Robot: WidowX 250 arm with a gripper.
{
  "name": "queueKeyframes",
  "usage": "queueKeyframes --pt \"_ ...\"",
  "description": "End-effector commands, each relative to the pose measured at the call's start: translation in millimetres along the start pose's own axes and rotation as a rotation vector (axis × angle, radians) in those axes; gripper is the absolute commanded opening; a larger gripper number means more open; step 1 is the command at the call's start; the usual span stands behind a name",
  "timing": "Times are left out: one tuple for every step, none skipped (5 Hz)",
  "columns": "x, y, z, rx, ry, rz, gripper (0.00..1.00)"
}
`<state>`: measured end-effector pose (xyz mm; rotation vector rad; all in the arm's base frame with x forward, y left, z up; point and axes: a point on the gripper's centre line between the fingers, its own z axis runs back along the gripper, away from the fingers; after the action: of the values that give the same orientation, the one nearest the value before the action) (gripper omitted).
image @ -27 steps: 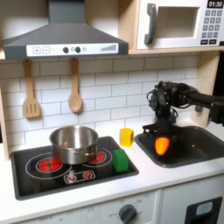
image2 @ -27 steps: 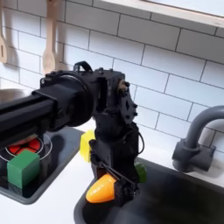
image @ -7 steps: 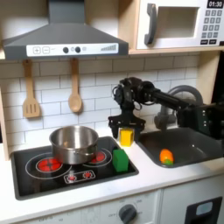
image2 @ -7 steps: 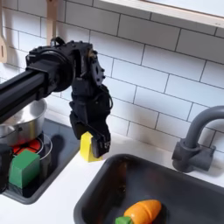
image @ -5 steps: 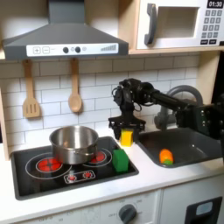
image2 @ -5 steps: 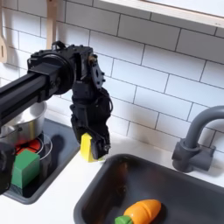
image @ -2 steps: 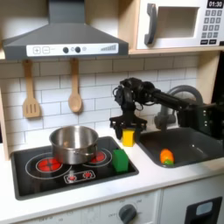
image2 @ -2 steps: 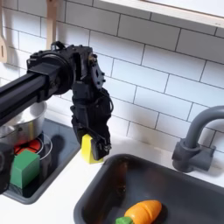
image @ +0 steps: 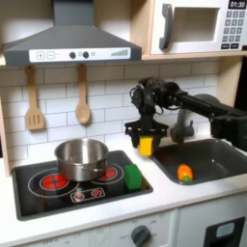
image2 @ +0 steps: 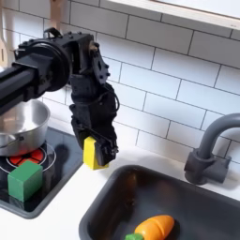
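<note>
**Yellow block clamped and held off the counter, between stove and sink**

While the gripper (image: 146, 145) hangs over the strip of counter between the stove (image: 39, 189) and the sink (image: 207, 159), its fingers are closed on the yellow block (image: 146, 146), which sits directly between them and clear of the surface. The block's long axis stands roughly upright, in line with the downward-pointing gripper. In the first exterior view the steel pot (image: 82, 156) and green block (image: 132, 177) lie to the gripper's left, and the toy carrot (image: 184, 173) in the sink to its right. The second exterior view shows more plainly the gap under the yellow block (image2: 93, 152) and the fingers (image2: 108, 150) pressing its sides; there the carrot (image2: 152, 227) lies lower right, the green block (image2: 24, 178) lower left.
</note>
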<state>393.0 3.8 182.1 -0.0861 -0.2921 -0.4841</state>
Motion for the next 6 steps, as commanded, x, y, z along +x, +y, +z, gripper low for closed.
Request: queueKeyframes --pt "-11.8 5.9 36.3 0.065 -0.030 0.073 0.00" --pt "-17.7 10.6 48.7 0.099 -0.043 0.093 0.00" --pt "-26.2 23.3 63.7 0.173 -0.066 0.133 0.00" --pt "-32.7 38.7 70.8 0.209 -0.058 0.162 0.00" --pt "-45.2 55.2 74.6 0.243 -0.048 0.213 0.00" --pt "-50.2 68.5 77.6 0.288 -0.052 0.245 0.00"
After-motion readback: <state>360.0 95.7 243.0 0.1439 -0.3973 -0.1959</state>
